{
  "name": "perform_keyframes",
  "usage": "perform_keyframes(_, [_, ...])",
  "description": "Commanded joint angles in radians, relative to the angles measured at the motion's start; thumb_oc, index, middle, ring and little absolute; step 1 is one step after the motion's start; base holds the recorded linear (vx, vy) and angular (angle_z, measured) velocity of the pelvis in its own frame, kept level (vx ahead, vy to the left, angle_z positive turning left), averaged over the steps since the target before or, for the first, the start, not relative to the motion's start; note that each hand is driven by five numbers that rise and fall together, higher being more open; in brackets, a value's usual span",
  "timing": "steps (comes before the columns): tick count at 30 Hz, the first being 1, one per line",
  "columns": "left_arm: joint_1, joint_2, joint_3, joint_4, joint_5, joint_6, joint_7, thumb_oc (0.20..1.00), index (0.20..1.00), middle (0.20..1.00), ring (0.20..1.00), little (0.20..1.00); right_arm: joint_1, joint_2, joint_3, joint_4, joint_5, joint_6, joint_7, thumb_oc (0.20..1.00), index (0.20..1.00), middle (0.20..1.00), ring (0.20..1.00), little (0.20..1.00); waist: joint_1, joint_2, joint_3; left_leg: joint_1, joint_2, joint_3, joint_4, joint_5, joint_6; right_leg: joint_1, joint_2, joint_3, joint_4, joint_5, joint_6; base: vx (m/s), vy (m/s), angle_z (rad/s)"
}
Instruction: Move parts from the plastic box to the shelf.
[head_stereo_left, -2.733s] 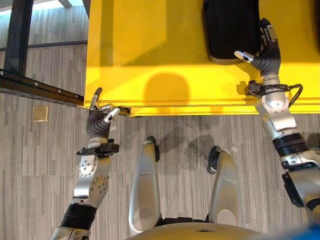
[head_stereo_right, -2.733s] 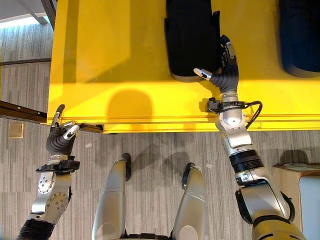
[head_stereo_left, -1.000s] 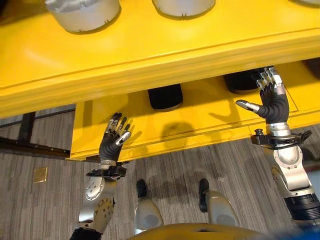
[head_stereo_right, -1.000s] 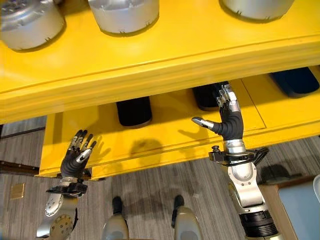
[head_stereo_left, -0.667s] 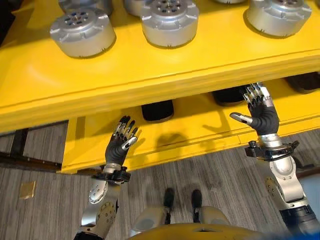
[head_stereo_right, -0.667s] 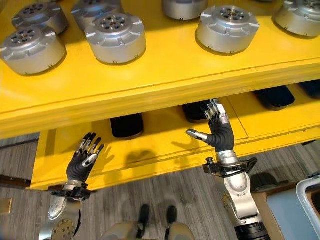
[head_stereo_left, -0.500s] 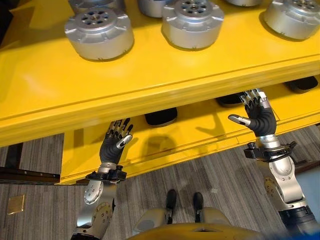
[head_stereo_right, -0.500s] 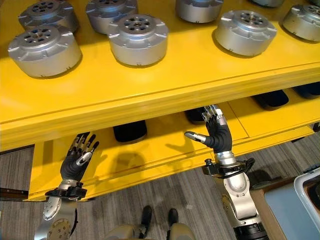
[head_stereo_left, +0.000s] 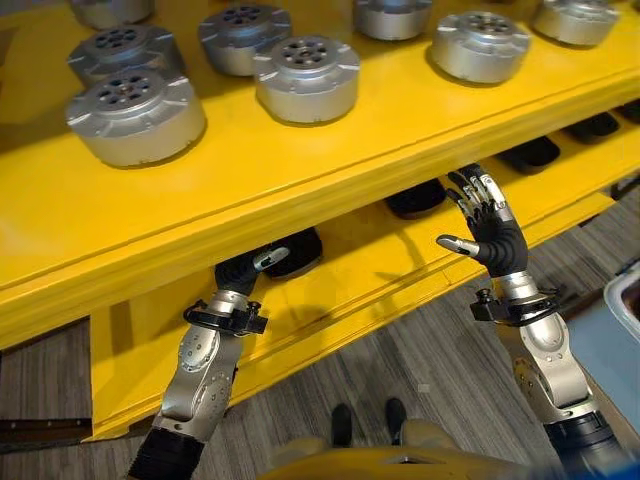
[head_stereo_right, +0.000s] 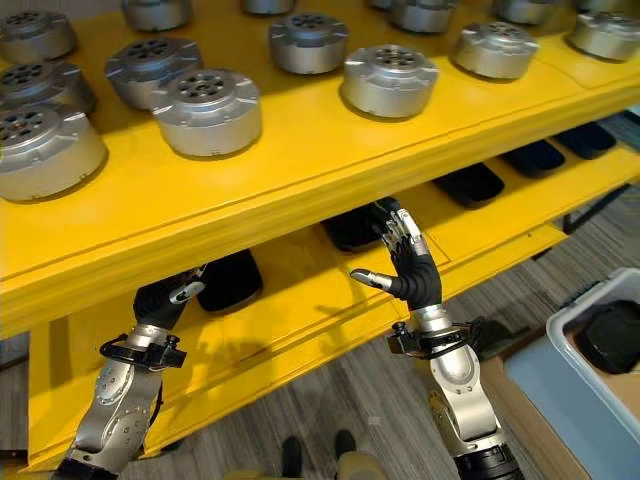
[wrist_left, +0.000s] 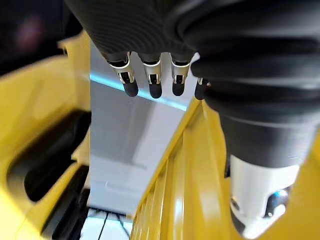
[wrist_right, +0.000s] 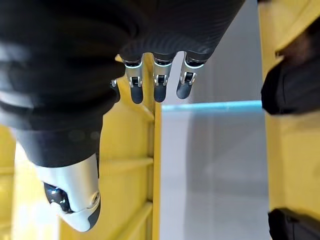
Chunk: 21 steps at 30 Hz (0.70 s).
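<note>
A yellow shelf (head_stereo_left: 300, 180) carries several round silver parts (head_stereo_left: 135, 115) on its upper tier and several flat black parts (head_stereo_right: 468, 185) on its lower tier. My left hand (head_stereo_left: 240, 275) is open, reaching in under the upper tier's front edge beside a black part (head_stereo_left: 297, 250); its straight fingers (wrist_left: 150, 85) hold nothing. My right hand (head_stereo_right: 410, 270) is raised in front of the lower tier, open and empty, with fingers (wrist_right: 157, 85) spread. The grey plastic box (head_stereo_right: 590, 300) stands at the lower right with a black part (head_stereo_right: 612, 340) inside.
The lower tier's front lip (head_stereo_left: 330, 315) runs across between both arms. Grey carpet floor (head_stereo_left: 420, 370) lies below the shelf. More silver parts (head_stereo_right: 495, 48) fill the back of the upper tier.
The camera has swung up and right, bringing the upper tier's silver parts and the plastic box into view. My left hand has gone in under the upper tier's edge. My right hand stays open.
</note>
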<state>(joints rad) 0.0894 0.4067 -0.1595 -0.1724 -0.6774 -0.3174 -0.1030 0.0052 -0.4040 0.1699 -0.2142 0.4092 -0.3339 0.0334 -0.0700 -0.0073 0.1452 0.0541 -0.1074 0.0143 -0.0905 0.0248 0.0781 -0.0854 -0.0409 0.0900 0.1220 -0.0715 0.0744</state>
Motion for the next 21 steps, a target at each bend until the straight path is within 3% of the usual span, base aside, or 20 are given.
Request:
perform_keyframes(1, [-0.018,0.004,0.012,-0.043,0.036,-0.045,0.006,1.000,1.000,1.000,1.000,1.000,-0.025,0.013,0.014,-0.024,0.008,-0.028,0.001,1.000,1.000,1.000,1.000,1.000,0.002,-0.017,-0.042,-0.006,-0.014,0.012,0.013,-0.026,0.004,-0.119,0.011,-0.036,0.106,0.143,0.067,-0.07,0.093,-0.65])
perform_keyframes(4, [-0.029,0.009,0.013,-0.045,0.038,-0.037,0.018,1.000,1.000,1.000,1.000,1.000,-0.040,0.028,0.032,-0.024,-0.001,-0.022,-0.009,1.000,1.000,1.000,1.000,1.000,0.026,-0.003,-0.022,0.009,0.025,0.085,0.020,-0.041,0.003,-0.138,-0.140,-0.240,0.179,0.143,0.062,-0.07,0.025,-1.04])
perform_keyframes(5, [-0.029,0.009,0.013,-0.044,0.038,-0.037,0.018,1.000,1.000,1.000,1.000,1.000,-0.040,0.028,0.032,-0.024,-0.001,-0.022,-0.009,1.000,1.000,1.000,1.000,1.000,0.024,-0.003,-0.020,0.012,0.024,0.083,0.021,-0.042,0.004,-0.137,-0.142,-0.240,0.184,0.139,0.063,-0.01,-0.028,-1.00])
perform_keyframes(9, [-0.031,0.007,0.010,-0.036,0.032,-0.028,0.018,1.000,1.000,1.000,1.000,1.000,-0.036,0.039,0.028,-0.019,-0.002,-0.023,-0.011,1.000,1.000,1.000,1.000,1.000,0.037,-0.001,-0.038,0.017,0.039,0.113,0.021,-0.057,0.002,-0.092,-0.267,-0.261,0.180,0.170,0.073,0.02,-0.049,-0.38])
perform_keyframes(12, [-0.036,0.007,0.000,-0.030,0.023,-0.027,0.017,1.000,1.000,1.000,1.000,1.000,-0.049,0.053,0.031,-0.003,-0.020,-0.018,-0.027,1.000,1.000,1.000,1.000,1.000,0.040,-0.019,-0.068,0.014,0.038,0.143,0.023,-0.073,-0.014,-0.048,-0.389,-0.268,0.073,0.283,0.113,0.05,-0.153,-0.18])
perform_keyframes(15, [-0.047,0.013,0.000,-0.027,0.017,-0.030,0.024,1.000,1.000,1.000,1.000,1.000,-0.071,0.056,0.038,0.000,-0.025,-0.016,-0.035,1.000,1.000,1.000,1.000,1.000,0.036,-0.030,-0.079,0.014,0.049,0.173,0.020,-0.078,-0.031,-0.042,-0.431,-0.268,-0.014,0.351,0.146,0.02,-0.196,-0.51])
perform_keyframes(17, [-0.046,0.013,0.001,-0.028,0.019,-0.031,0.032,1.000,1.000,1.000,1.000,1.000,-0.098,0.059,0.052,0.008,-0.035,-0.008,-0.041,1.000,1.000,1.000,1.000,1.000,0.051,-0.038,-0.082,0.014,0.062,0.206,0.019,-0.079,-0.045,-0.038,-0.476,-0.340,-0.054,0.403,0.170,-0.03,-0.211,-0.58])
perform_keyframes(20, [-0.056,0.004,0.003,-0.008,0.014,-0.030,0.039,1.000,1.000,1.000,1.000,1.000,-0.102,0.060,0.057,0.011,-0.035,0.000,-0.036,1.000,1.000,1.000,1.000,1.000,0.053,-0.057,-0.090,0.020,0.078,0.231,0.010,-0.078,-0.063,0.001,-0.465,-0.358,-0.098,0.422,0.186,0.01,-0.233,-0.56])
perform_keyframes(21, [-0.061,-0.017,0.003,0.006,-0.001,-0.030,0.041,1.000,1.000,1.000,1.000,1.000,-0.095,0.054,0.047,-0.001,-0.036,-0.003,-0.034,1.000,1.000,1.000,1.000,1.000,0.050,-0.063,-0.095,0.018,0.099,0.238,0.014,-0.070,-0.083,0.002,-0.445,-0.341,-0.103,0.416,0.187,0.04,-0.382,-0.33])
